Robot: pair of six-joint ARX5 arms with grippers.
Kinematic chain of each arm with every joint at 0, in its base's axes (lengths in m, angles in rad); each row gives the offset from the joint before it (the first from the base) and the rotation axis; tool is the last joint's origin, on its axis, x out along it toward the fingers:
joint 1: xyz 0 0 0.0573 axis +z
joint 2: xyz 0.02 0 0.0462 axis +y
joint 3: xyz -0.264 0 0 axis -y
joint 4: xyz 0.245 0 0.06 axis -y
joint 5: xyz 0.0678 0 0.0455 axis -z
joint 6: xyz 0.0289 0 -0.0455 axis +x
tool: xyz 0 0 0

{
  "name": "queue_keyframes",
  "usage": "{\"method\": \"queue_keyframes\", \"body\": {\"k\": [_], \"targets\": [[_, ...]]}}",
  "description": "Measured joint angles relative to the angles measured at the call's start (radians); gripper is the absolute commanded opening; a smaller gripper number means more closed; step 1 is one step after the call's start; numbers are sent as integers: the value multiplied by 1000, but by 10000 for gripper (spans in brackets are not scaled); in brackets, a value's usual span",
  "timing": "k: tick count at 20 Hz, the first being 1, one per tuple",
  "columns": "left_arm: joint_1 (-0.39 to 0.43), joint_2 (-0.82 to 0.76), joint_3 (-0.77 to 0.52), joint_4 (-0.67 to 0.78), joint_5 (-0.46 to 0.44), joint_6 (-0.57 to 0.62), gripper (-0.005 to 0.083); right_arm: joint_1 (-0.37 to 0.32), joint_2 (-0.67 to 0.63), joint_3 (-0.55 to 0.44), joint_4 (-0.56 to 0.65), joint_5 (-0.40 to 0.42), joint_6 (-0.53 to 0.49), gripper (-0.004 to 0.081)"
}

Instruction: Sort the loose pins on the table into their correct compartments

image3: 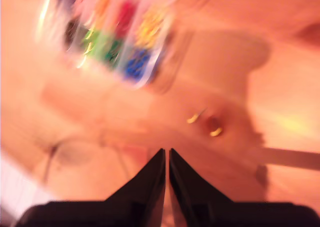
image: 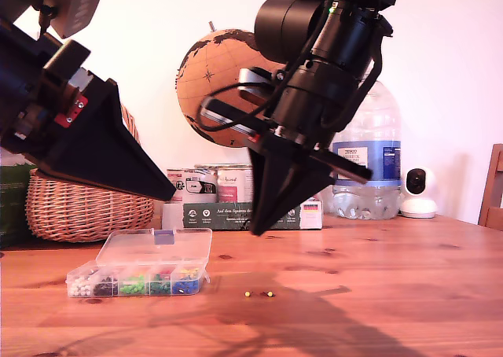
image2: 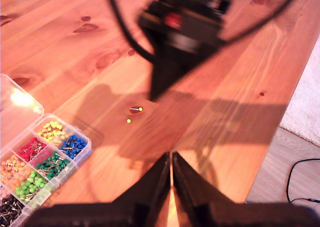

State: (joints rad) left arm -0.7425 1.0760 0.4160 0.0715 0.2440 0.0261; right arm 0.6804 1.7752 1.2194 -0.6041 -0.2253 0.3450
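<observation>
Two loose yellow-headed pins (image: 258,294) (image2: 134,114) (image3: 204,125) lie on the pine table (image: 377,278), to the exterior view's right of the clear organizer box (image: 141,281) (image2: 47,159) (image3: 117,37). Its lid stands open, and its compartments hold white, black, green, blue, yellow, red and orange pins. My second gripper (image: 259,231) (image2: 156,94) (image3: 166,154) hangs shut and empty, pointing down above the pins. My first gripper (image: 169,193) (image2: 171,159) is shut too, holding nothing, high over the box at the exterior view's left. The second wrist view is blurred.
Along the back stand a wicker basket (image: 86,211), a cork globe (image: 208,82), flat cartons (image: 228,207), a big water bottle (image: 369,164) and a small white camera (image: 419,192). A chair (image: 493,188) shows at the exterior view's right edge. Floor and a cable (image2: 300,179) lie beyond the table's edge.
</observation>
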Motion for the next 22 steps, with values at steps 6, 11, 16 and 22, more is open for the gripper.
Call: {"method": "queue_keyframes", "body": {"k": [6,11,16,22], "targets": [[0,0,0,0,0,0,-23,-5,0,2,-62,43,5,5],[0,0,0,0,0,0,-23,-5,55,54,-108,42,5,44],[0,0,0,0,0,0,-23,-5,153,147,-167,42,5,110],[0,0,0,0,0,0,-23,-6,211,191,-214,51,-2,111]]}}
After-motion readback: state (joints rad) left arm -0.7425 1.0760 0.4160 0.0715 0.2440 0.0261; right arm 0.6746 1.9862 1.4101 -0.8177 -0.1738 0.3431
